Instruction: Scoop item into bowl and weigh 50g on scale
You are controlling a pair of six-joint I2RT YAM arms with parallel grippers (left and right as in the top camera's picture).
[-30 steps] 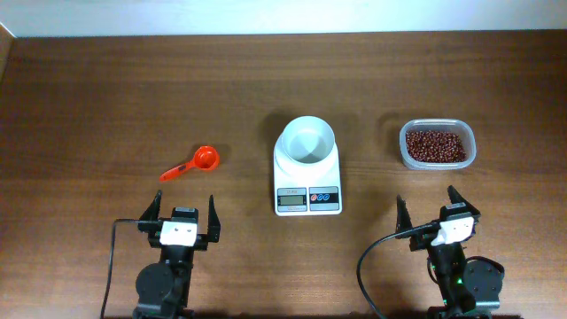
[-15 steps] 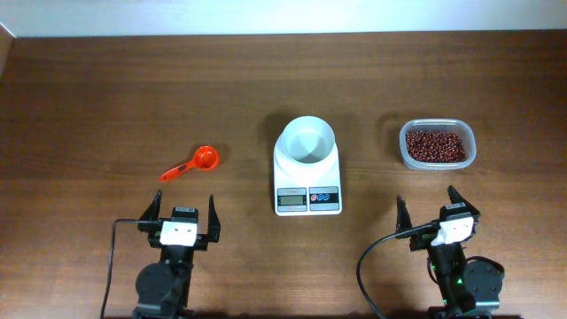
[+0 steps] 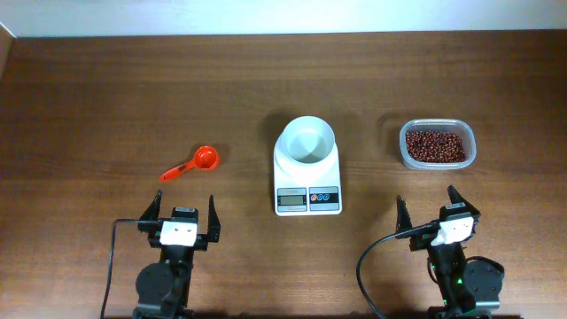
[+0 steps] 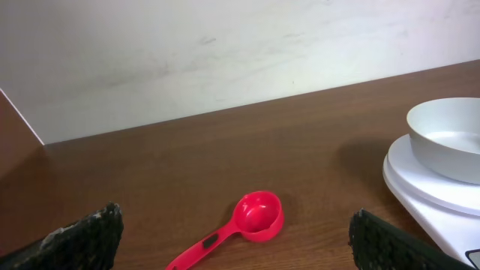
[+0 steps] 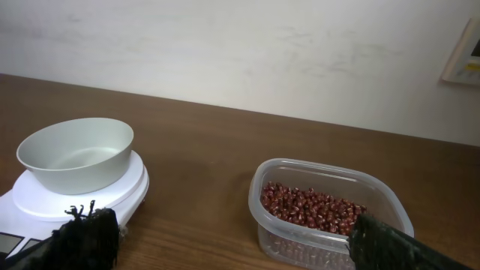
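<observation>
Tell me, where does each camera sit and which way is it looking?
Overhead: above the table, looking straight down; scoop, bowl on scale, tub of beans, left end effector and right end effector, both open.
Left wrist: on the left arm, facing the wall; scoop, bowl, own fingers.
Right wrist: on the right arm, facing the wall; bowl, tub, own fingers.
Shared: both wrist views show the bowl.

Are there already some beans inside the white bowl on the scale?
No, the bowl is empty; the beans lie only in the clear tub.
</observation>
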